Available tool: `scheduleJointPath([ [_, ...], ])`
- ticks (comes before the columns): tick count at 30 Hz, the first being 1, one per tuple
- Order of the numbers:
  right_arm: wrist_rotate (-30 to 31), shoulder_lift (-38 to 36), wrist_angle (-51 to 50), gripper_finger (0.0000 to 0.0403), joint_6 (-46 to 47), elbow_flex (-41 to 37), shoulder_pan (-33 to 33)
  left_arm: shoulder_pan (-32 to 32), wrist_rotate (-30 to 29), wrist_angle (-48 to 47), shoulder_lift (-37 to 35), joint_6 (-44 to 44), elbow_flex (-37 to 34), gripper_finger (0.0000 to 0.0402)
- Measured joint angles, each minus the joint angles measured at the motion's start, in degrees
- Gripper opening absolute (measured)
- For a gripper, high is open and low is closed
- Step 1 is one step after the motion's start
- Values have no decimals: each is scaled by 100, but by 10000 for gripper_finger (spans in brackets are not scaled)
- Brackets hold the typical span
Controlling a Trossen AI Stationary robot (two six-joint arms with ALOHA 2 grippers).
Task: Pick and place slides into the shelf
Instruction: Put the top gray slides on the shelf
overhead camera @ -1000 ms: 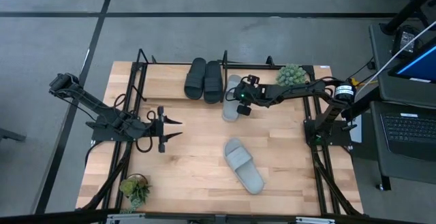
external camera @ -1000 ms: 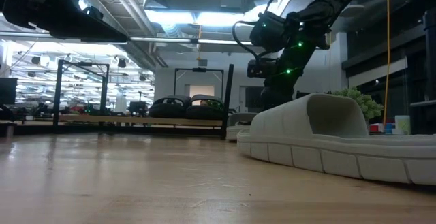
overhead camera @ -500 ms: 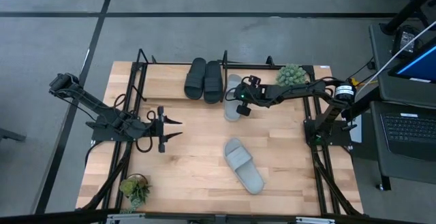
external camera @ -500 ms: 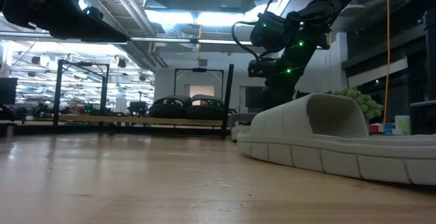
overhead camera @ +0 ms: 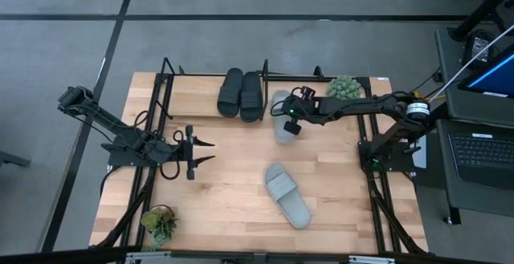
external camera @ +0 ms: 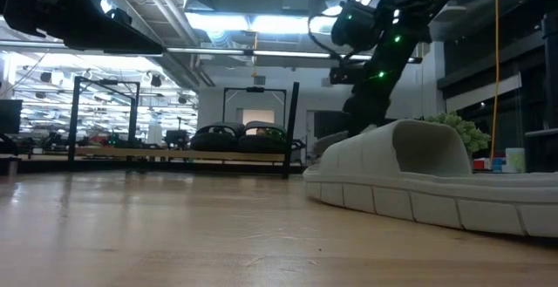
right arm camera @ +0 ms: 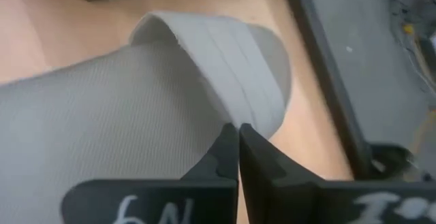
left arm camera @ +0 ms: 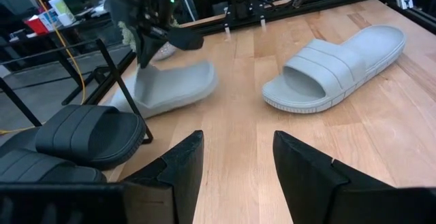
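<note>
Two black slides (overhead camera: 241,94) lie side by side on the shelf (overhead camera: 193,97) at the table's far edge. Just right of the shelf, my right gripper (overhead camera: 291,125) is shut on a pale grey slide (overhead camera: 280,107), which is tilted in the left wrist view (left arm camera: 170,91). A second pale grey slide (overhead camera: 287,194) lies flat on its sole near the table's middle. My left gripper (overhead camera: 210,153) waits open at the left, pointing toward the table's right edge, with nothing between its fingers. My right gripper pinches the edge of the pale grey slide's strap (right arm camera: 219,114) between its two shut fingers, coming from above and slanting in from the table's right. The slide hangs tilted below the fingers. Whether it is clear of the table, I cannot tell.
A bushy green plant (overhead camera: 344,86) stands at the far right corner, close behind my right arm. A small potted plant (overhead camera: 159,222) stands at the near left corner. The shelf's upright black rod (overhead camera: 265,75) stands just left of the held slide.
My right gripper has shut on the pale grey slide's strap, then gone a little up and toward the table's right edge. The slide has come along with it, shifting right and tipping out of its flat lie.
</note>
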Motion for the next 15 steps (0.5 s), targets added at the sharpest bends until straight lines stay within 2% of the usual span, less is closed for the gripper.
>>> scheduleJointPath([
  [11, 437, -1111, -330, 0, 118, 0, 54, 0, 0, 46, 0, 0, 0, 169],
  [15, 792, -1560, -299, 0, 110, 0, 178, 2, -2, 175, 1, 4, 0, 169],
])
